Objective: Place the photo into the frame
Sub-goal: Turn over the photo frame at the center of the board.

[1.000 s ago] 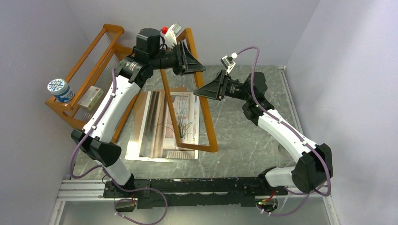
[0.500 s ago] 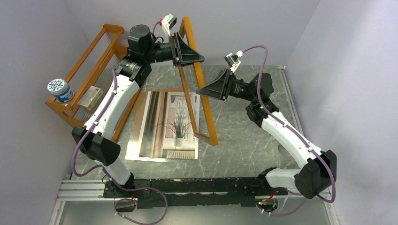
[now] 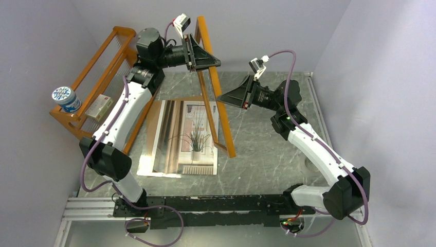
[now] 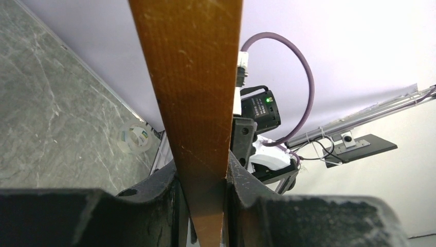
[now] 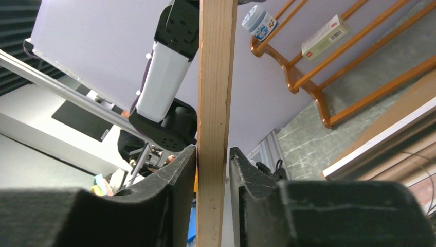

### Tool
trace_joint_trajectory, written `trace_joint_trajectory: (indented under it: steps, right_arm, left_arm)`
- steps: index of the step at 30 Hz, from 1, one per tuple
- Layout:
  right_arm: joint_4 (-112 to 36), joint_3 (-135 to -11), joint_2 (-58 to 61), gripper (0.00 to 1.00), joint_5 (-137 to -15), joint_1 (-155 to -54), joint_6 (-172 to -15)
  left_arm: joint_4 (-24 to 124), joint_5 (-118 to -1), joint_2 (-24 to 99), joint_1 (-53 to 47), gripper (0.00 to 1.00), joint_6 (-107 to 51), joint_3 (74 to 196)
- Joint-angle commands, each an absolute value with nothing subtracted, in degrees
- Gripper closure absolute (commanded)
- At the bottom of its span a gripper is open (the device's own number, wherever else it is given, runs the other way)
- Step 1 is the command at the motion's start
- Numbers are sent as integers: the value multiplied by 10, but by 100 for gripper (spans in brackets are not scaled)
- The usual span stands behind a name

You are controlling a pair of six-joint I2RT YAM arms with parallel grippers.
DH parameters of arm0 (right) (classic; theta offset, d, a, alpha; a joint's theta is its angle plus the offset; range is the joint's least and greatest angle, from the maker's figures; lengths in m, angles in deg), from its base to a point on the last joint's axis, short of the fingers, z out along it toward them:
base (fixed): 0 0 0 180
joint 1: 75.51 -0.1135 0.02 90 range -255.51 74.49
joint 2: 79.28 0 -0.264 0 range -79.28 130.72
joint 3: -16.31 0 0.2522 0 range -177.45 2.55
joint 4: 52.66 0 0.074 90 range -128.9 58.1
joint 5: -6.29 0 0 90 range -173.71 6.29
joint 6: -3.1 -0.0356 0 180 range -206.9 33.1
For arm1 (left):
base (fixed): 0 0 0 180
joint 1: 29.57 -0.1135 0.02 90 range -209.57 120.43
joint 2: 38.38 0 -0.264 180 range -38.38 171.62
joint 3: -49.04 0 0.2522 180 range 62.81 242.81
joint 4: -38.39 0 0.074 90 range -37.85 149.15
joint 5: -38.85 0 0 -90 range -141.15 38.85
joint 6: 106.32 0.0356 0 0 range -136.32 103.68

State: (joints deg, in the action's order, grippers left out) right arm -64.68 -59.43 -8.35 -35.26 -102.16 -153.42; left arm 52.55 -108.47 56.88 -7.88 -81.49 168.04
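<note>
The orange-brown wooden frame point(image 3: 226, 139) is lifted and stands steeply on edge above the table, its low corner near the photo's right edge. My left gripper point(image 3: 204, 57) is shut on its top rail point(image 4: 190, 77), which fills the gap between both fingers. My right gripper point(image 3: 221, 98) reaches in from the right at mid-height, its jaws closed around the pale side rail point(image 5: 215, 77). The photo point(image 3: 190, 139), a print of a spiky potted plant, lies flat and uncovered on a brown backing board point(image 3: 152, 123).
An orange shelf rack point(image 3: 92, 67) stands at the back left with a blue-and-white tub point(image 3: 66, 99) and a small box point(image 3: 98, 107) on it. A clear tape roll point(image 4: 134, 139) lies on the marble table. Purple walls close in on three sides.
The left arm has swung the frame up and more upright, so the photo lies uncovered. The right gripper's jaws have narrowed onto the side rail.
</note>
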Motion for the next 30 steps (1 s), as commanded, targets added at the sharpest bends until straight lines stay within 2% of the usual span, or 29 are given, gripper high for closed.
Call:
trace_joint_trajectory:
  steps: [1,3,6,9,13,16,19,20,22,25,30]
  right_arm:
    - [-692,-612,-75,57,-364,-1018,-1546]
    - [-712,-607,-67,49,-361,-1019,-1560]
    - [-732,-609,-54,48,-354,-1020,-1569]
    - [-746,-613,-45,49,-349,-1022,-1577]
    - [-759,-615,-43,56,-342,-1023,-1586]
    - [-765,-617,-42,70,-339,-1023,-1593]
    - [-758,-620,-47,85,-344,-1023,-1592]
    - [-748,-622,-51,88,-347,-1023,-1584]
    - [-713,-629,-59,93,-360,-1021,-1563]
    - [-646,-644,-75,100,-388,-1020,-1524]
    - [-510,-679,-102,100,-453,-1010,-1456]
  left_arm:
    - [457,-1102,563,-79,91,-839,1682]
    - [395,-1114,568,-79,95,-888,1668]
    - [314,-1128,578,-79,96,-947,1653]
    - [305,-1132,583,-79,97,-959,1650]
    - [361,-1120,577,-79,95,-915,1658]
    - [413,-1109,572,-79,89,-877,1669]
    - [461,-1097,569,-79,75,-843,1675]
    - [483,-1088,566,-79,65,-828,1677]
    - [544,-1067,563,-80,36,-793,1684]
    - [619,-1032,550,-81,7,-731,1689]
    - [713,-980,529,-93,6,-652,1693]
